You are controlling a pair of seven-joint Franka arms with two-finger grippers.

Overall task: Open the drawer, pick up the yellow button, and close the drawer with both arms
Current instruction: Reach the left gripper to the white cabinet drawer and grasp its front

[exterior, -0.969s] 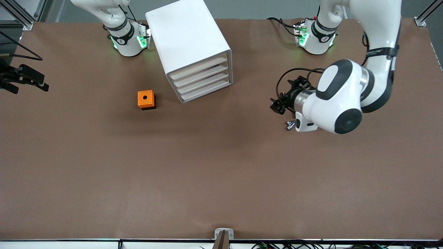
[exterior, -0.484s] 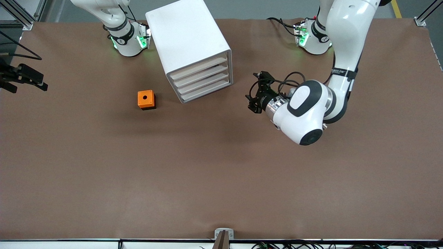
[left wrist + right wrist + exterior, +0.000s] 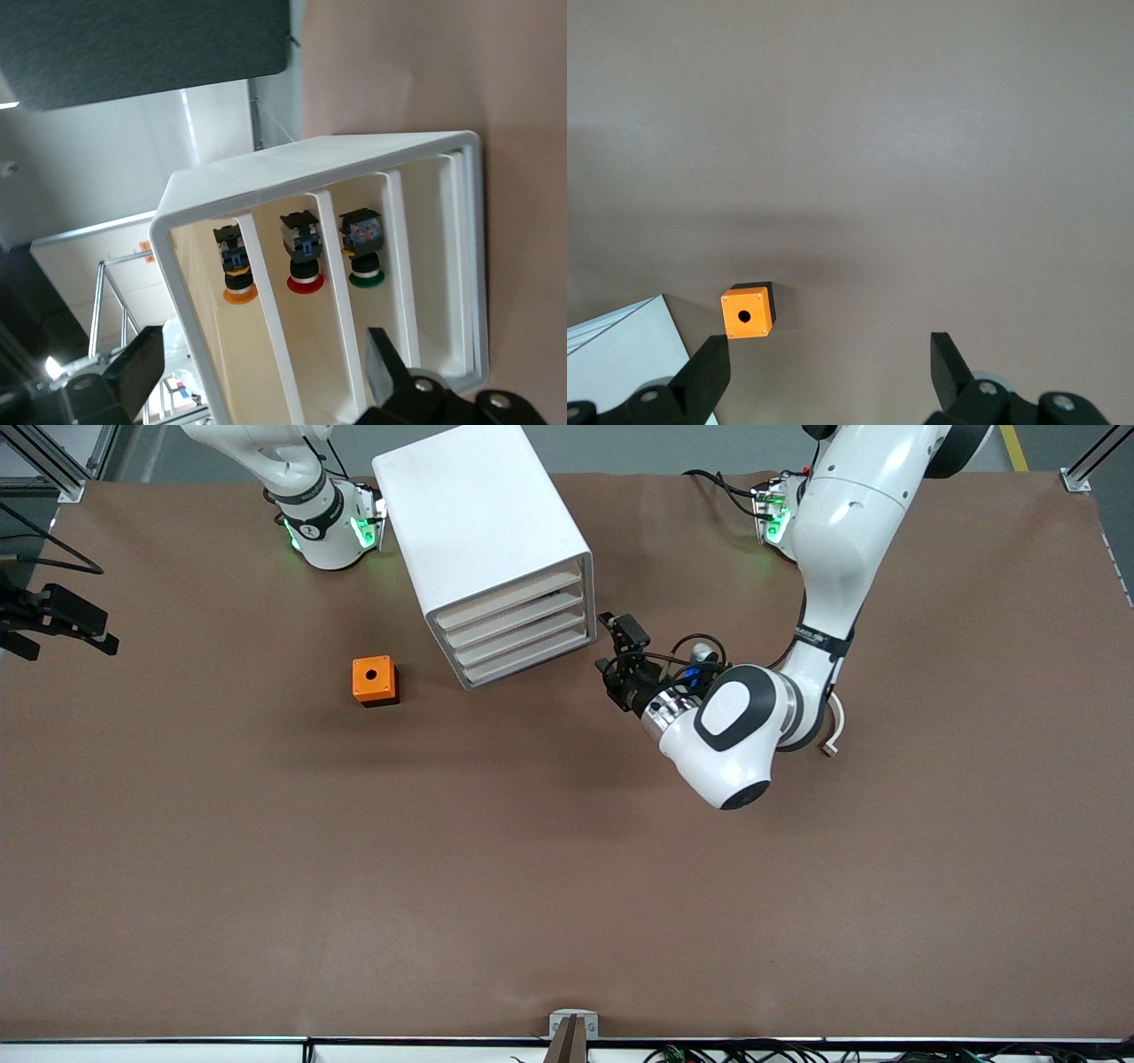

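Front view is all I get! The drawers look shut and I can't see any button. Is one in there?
Observer: Yes. The left wrist view looks into the cabinet: an orange button, a red button and a green button, one per slot.
Operator: Is the left gripper open?
Observer: Yes. The left gripper has its fingers wide apart, facing the cabinet's front.
Operator: And the right one?
Observer: The right gripper is open too, looking down at the orange cube.
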